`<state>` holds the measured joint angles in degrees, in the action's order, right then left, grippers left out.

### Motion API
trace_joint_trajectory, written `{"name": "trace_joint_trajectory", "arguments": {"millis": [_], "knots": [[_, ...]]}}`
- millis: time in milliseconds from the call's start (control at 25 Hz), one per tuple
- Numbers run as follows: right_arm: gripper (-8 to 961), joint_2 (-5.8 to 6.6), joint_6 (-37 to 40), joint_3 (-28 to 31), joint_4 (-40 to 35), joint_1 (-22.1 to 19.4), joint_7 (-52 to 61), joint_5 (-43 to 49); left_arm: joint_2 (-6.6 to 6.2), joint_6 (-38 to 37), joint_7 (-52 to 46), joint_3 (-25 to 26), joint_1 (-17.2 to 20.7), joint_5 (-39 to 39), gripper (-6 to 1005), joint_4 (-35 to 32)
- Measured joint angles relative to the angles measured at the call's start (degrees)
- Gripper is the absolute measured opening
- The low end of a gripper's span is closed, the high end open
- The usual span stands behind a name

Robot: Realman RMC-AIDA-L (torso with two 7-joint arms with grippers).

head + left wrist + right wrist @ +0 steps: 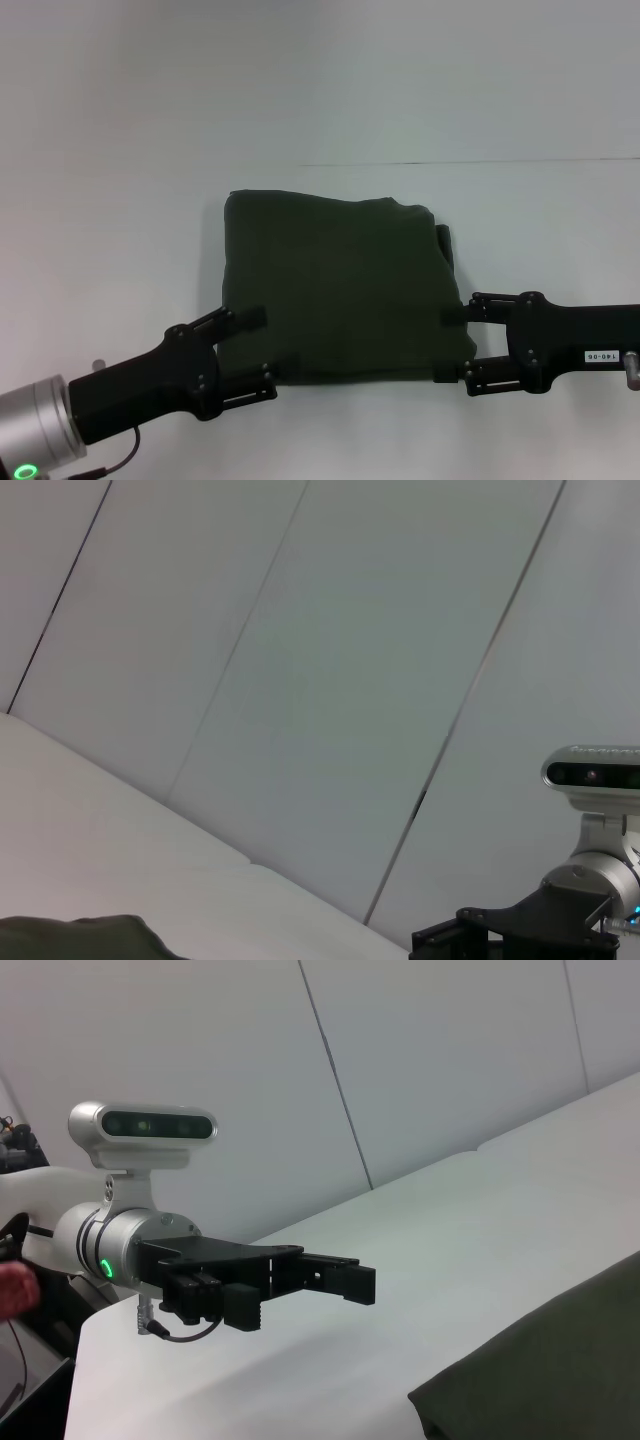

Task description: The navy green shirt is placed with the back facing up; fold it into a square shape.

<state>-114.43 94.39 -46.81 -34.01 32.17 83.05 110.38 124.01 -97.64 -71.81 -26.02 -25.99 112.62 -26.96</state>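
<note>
The navy green shirt (340, 295) lies folded into a rough square in the middle of the white table, plain side up. My left gripper (260, 351) is open at the shirt's near left corner, one finger over the cloth edge and the other just off the front edge. At the near right corner my right gripper (448, 346) is open in the same way. Neither holds any cloth. The right wrist view shows the left gripper (300, 1295) open above the table, with a corner of the shirt (560, 1370) beside it. A bit of the shirt (80, 938) shows in the left wrist view.
The white table (120, 250) runs wide on all sides of the shirt, with a seam line (500, 161) behind it. A grey panelled wall (320, 680) stands at the back. The right arm's wrist camera (595, 777) shows in the left wrist view.
</note>
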Motion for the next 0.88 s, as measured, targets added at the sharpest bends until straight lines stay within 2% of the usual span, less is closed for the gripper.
{"name": "trace_joint_trajectory", "arguments": {"millis": [600,880], "knots": [[900,0.00,-0.14,0.05,0.08,0.08,0.00,0.00,0.00,0.00,0.00,0.00,-0.15,-0.22,935,-0.07],[900,0.24,-0.17,0.05,0.32,-0.08,0.00,0.05,-0.26,2.85,-1.00,-0.38,-0.78,0.15,935,-3.87]]}}
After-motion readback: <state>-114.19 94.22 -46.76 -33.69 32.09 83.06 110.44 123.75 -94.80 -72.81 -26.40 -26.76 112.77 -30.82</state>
